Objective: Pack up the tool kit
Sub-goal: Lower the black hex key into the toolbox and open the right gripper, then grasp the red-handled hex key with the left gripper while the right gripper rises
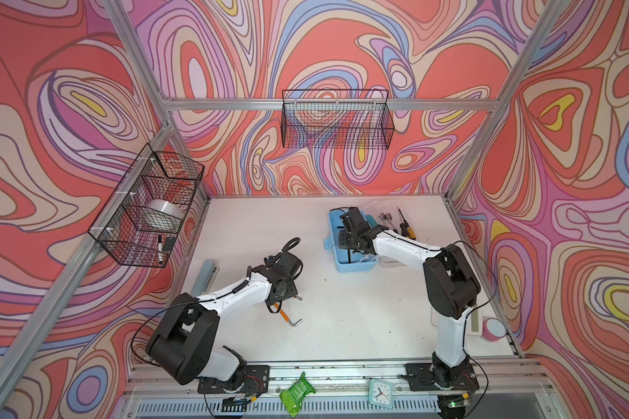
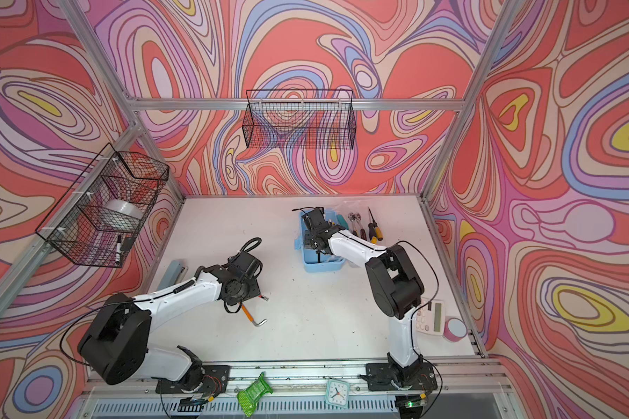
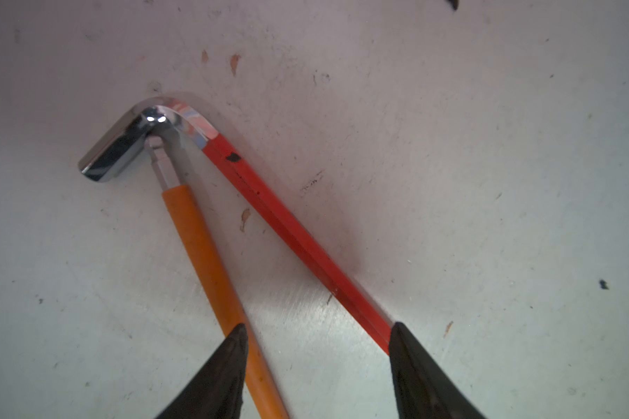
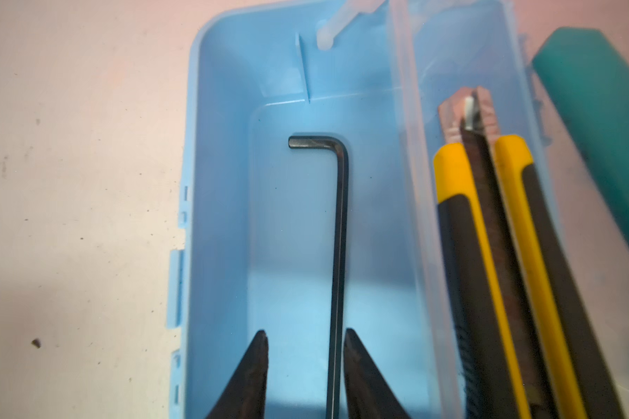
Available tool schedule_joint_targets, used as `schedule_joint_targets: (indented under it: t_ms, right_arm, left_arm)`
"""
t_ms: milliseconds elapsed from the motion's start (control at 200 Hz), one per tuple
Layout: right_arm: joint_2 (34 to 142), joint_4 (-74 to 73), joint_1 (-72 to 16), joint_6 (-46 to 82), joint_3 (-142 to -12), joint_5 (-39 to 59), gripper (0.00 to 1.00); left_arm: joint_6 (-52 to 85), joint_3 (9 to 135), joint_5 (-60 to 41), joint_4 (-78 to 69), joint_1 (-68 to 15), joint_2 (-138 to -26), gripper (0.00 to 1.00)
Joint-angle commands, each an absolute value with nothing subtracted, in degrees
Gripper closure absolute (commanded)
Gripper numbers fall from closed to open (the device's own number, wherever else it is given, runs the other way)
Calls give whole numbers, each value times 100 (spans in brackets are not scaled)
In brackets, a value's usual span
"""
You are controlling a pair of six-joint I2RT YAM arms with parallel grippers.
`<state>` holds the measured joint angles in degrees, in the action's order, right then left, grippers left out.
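Note:
The tool kit's light blue box point(image 1: 353, 267) point(image 2: 322, 267) stands open at the back right of the table in both top views. My right gripper point(image 4: 305, 335) hangs open inside the box point(image 4: 226, 181). A black hex key point(image 4: 340, 235) lies between its fingers, close beside one of them. A yellow-and-black utility knife point(image 4: 487, 254) lies in the clear tray point(image 4: 411, 181). My left gripper point(image 3: 318, 330) is open low over the table. An orange-sleeved hex key point(image 3: 204, 254) and a red-sleeved chrome hex key point(image 3: 295, 232) run between its fingers, one against each.
Screwdrivers point(image 1: 402, 225) lie right of the box, and a teal tool point(image 4: 603, 109) beside it. A grey-blue stapler point(image 1: 206, 275) is at the left edge, a calculator point(image 2: 431, 315) and a pink roll point(image 2: 455, 328) at the right. Wire baskets point(image 1: 148, 203) point(image 1: 336, 119) hang on the walls.

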<state>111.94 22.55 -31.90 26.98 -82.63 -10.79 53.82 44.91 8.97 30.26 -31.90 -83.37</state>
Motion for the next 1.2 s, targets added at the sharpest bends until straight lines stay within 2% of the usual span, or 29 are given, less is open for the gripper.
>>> schedule_joint_targets:
  t_ms: [0, 265, 556, 761, 1006, 1192]
  right_arm:
    - [10883, 2087, -3164, 2685, -8092, -964, 64]
    - [10528, 2118, -3164, 2627, -7929, -941, 64]
    - [10187, 2180, -3164, 2575, -7678, -1023, 63]
    - [9760, 2250, -3169, 2445, -7589, -1053, 61]
    - [9389, 2312, -3167, 2348, -7318, -1303, 60]
    - [8959, 2320, -3169, 2351, -6911, -1512, 59]
  left_arm:
    - [5452, 4618, 923, 2977, -3208, -8559, 41]
    - [5363, 4811, 1020, 2924, -3199, -8884, 48]
    - [5278, 4955, 939, 2885, -3199, -9251, 61]
    - [5112, 5109, 652, 2787, -3212, -9479, 77]
    - [4915, 5561, 573, 2766, -3473, -9778, 85]
    - [4574, 5990, 563, 2900, -3747, -10126, 87]
